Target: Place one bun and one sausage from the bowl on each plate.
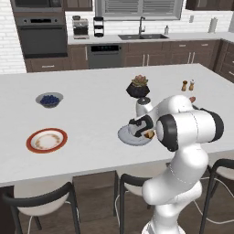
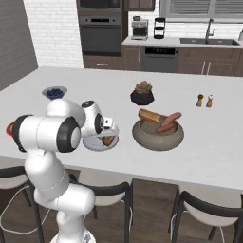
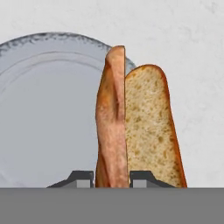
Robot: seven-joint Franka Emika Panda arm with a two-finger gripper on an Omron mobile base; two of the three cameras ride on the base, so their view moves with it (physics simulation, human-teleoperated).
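My gripper (image 3: 111, 177) is shut on one half of a split bun (image 3: 111, 122), which stands between the two finger tips over the right edge of the grey plate (image 3: 48, 109). The tan cut face of the other half lies right beside it, half over the plate's rim. From the right base view the gripper (image 2: 108, 130) hangs low over the grey plate (image 2: 92, 144), with the bun (image 2: 109, 140) on it. To the right is the brown-grey bowl (image 2: 142, 137) holding another bun (image 2: 149, 115) and two sausages (image 2: 168, 122). The orange-rimmed plate (image 1: 46, 140) sits far left.
A small bowl of blue berries (image 1: 49, 99) stands behind the orange-rimmed plate. A black plant pot (image 2: 142, 95) sits behind the bowl, and two shakers (image 2: 204, 100) are at the back right. Stools line the counter's near edge.
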